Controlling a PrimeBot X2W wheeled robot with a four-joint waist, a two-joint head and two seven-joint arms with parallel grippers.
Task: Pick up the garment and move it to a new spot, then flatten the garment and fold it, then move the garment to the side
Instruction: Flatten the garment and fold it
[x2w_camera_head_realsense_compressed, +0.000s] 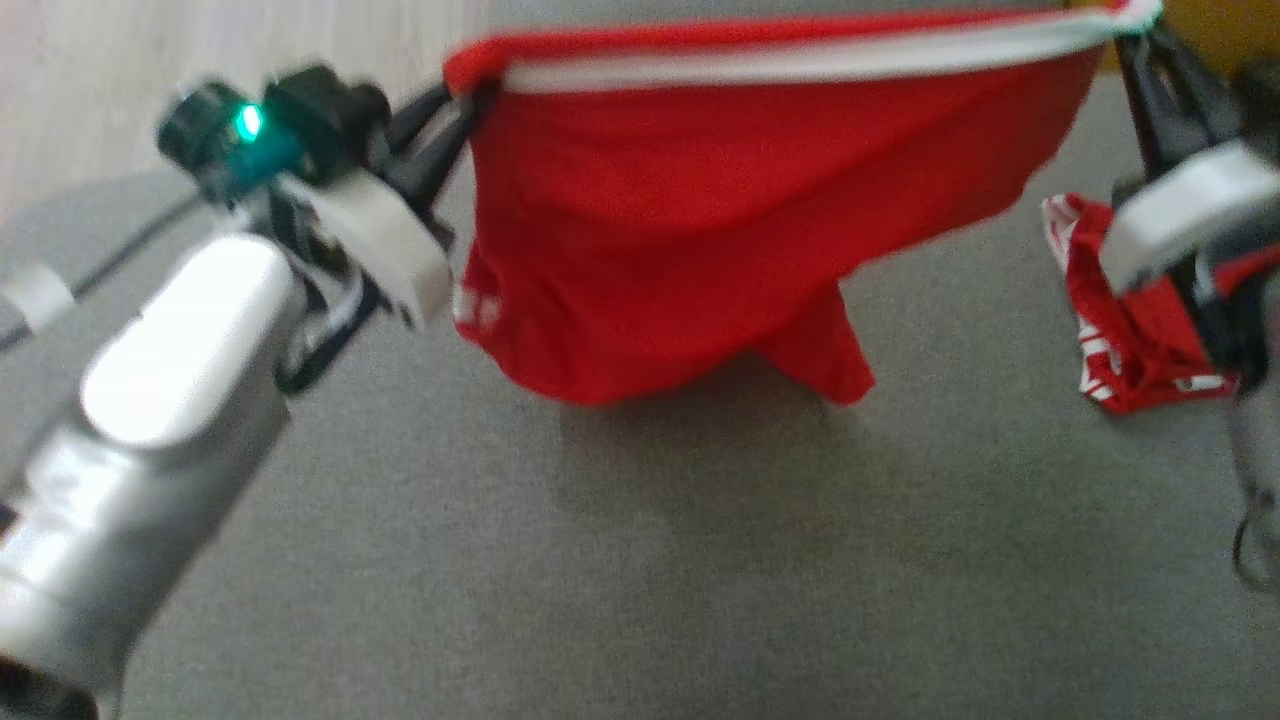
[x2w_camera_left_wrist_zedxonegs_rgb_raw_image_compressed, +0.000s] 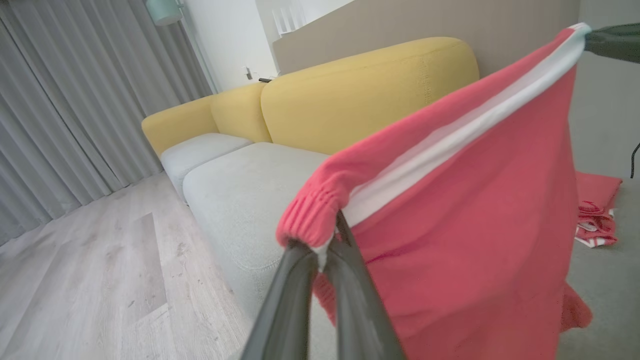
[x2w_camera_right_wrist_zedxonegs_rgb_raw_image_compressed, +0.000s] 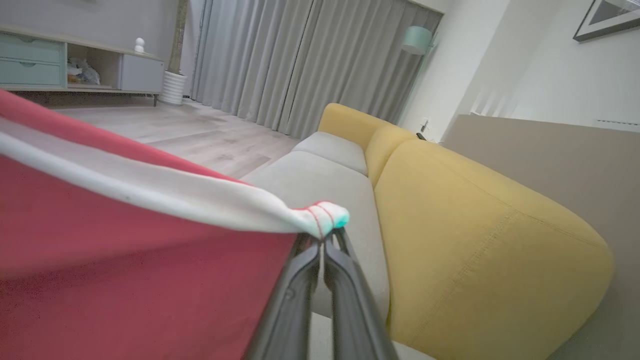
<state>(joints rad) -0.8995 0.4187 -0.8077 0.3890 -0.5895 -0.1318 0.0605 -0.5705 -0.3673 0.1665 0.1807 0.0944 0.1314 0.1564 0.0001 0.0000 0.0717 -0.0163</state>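
1. The red garment hung in the air over the grey surface, pulled into a long band between the two grippers.
2. In the head view its long side, with the white stripe on top, ran from 9 o'clock to 3 o'clock. The loose part sagged toward 6 o'clock. I could not tell if its lowest tip touched the grey surface.
3. The left gripper had its fingers pressed together, pinching the ribbed cuff end. From it, the garment lay toward 3 o'clock.
4. The right gripper was pressed together too, pinching the other end of the white stripe. From it, the garment lay toward 9 o'clock.
5. No arm was nearer, as each one had an end.
6. Another red cloth lay on the grey surface at about 4 o'clock, under the right arm and apart from the held garment.
7. I think the next move was to bring both ends down toward 6 o'clock, level and pulled apart, well away from that other cloth.
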